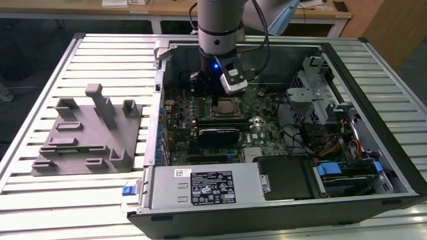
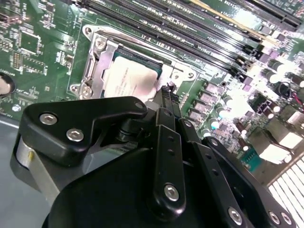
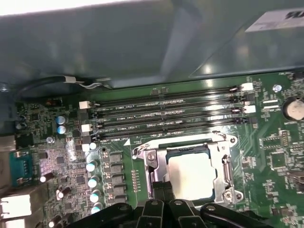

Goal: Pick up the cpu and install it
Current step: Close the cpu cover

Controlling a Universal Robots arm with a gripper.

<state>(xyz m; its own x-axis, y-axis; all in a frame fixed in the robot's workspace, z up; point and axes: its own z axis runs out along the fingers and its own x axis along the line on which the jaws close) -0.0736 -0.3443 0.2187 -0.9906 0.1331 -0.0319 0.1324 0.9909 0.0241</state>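
Slatted table [image 1: 60, 210], grey fixture [image 1: 87, 142], open computer case [image 1: 280, 221]

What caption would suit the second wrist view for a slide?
The gripper at the edge of the cpu, which lies flat inside the metal socket frame on the green motherboard.

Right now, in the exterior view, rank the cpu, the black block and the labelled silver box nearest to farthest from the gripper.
1. cpu, right beside the gripper.
2. black block, toward the camera from the cpu.
3. labelled silver box, nearest the camera.

cpu [image 3: 192, 175] top bare, metal frame [image 3: 151, 161] around it, memory slots [image 3: 166, 111] just beside
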